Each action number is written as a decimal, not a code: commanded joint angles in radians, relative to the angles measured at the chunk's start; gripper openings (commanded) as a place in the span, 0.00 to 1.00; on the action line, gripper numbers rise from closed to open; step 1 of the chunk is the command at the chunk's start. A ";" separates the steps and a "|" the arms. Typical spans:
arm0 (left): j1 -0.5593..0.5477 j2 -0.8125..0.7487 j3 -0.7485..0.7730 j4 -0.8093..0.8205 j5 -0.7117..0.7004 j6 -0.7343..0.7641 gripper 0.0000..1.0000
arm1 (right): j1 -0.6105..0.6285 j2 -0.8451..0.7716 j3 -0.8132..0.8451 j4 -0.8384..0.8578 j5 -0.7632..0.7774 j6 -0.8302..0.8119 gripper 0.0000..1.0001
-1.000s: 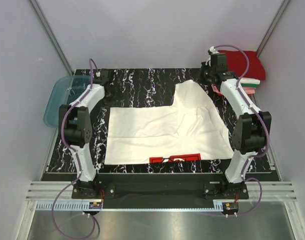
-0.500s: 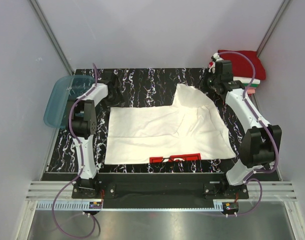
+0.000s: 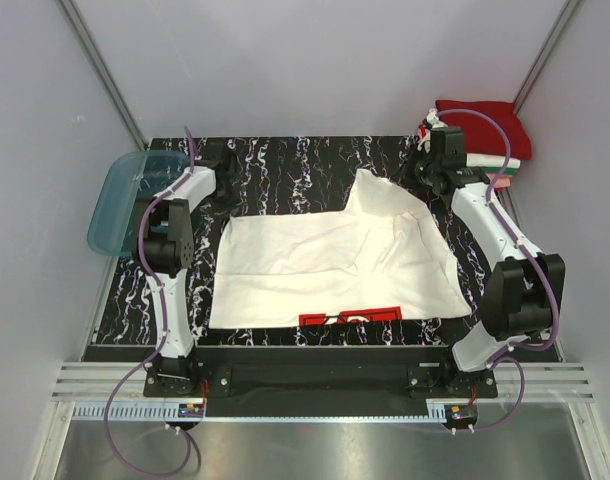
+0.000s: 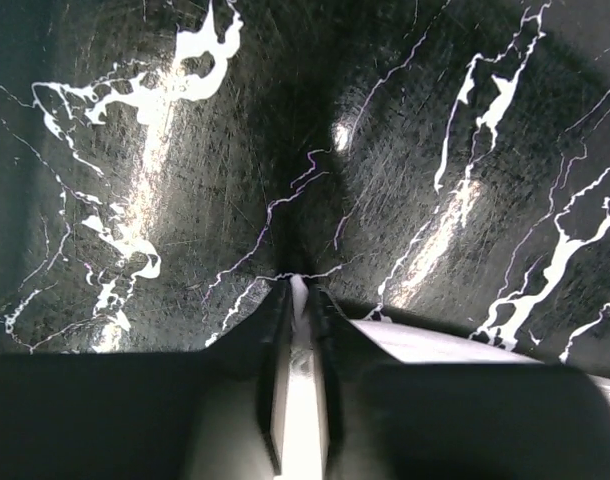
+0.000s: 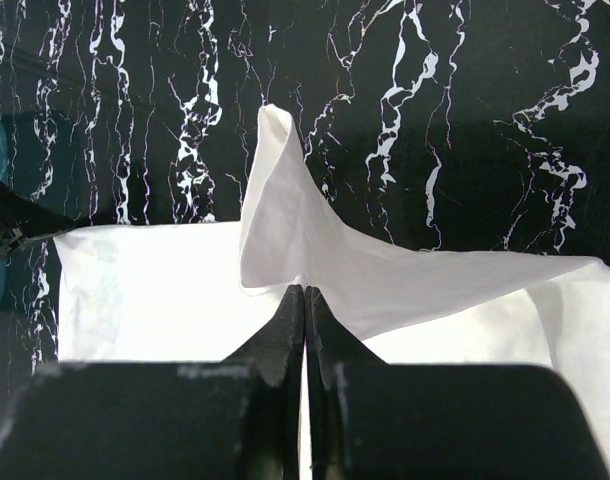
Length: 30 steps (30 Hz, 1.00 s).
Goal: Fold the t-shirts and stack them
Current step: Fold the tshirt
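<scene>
Lying flat mid black marbled tabletop (image 3: 285,160): white cloth t-shirt with red print (image 3: 315,270), far-right flap raised. left claw (image 4: 298,292), right claw (image 5: 303,296): both pressed together, seemingly pinching thin hem. Risk: uneven pull, slipped hem, skewed fold.

Left tool (image 4: 300,297): jaws all but closed on a white strip, low over the counter (image 3: 315,160). Ahead: bare marbled surface, passage open. Right: flat edge of the white t-shirt (image 3: 325,265), just beside. Left: teal tub (image 3: 125,195), near, overhanging the counter edge, with the enclosure wall (image 3: 45,150) behind it.

Right tool (image 5: 304,293): jaws together at the cloth. Ahead, slightly left: raised fold (image 5: 270,160) of the t-shirt, standing in the way; bare counter beyond it, open. Below and to both sides: spread cloth. Right: stack of folded shirts (image 3: 480,125), near, at the counter corner by the wall.
</scene>
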 commanded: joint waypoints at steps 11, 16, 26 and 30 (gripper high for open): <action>-0.013 -0.128 -0.058 -0.038 -0.062 0.064 0.00 | 0.010 -0.198 -0.056 -0.024 0.064 -0.038 0.00; -0.015 -0.277 -0.189 0.005 -0.075 0.092 0.00 | 0.010 -0.349 -0.176 -0.029 0.105 -0.016 0.00; -0.018 -0.469 -0.364 0.034 -0.076 0.098 0.00 | 0.010 -0.597 -0.409 -0.060 0.199 0.022 0.00; -0.024 -0.533 -0.425 0.042 -0.076 0.093 0.00 | 0.010 -0.687 -0.453 -0.092 0.248 0.048 0.00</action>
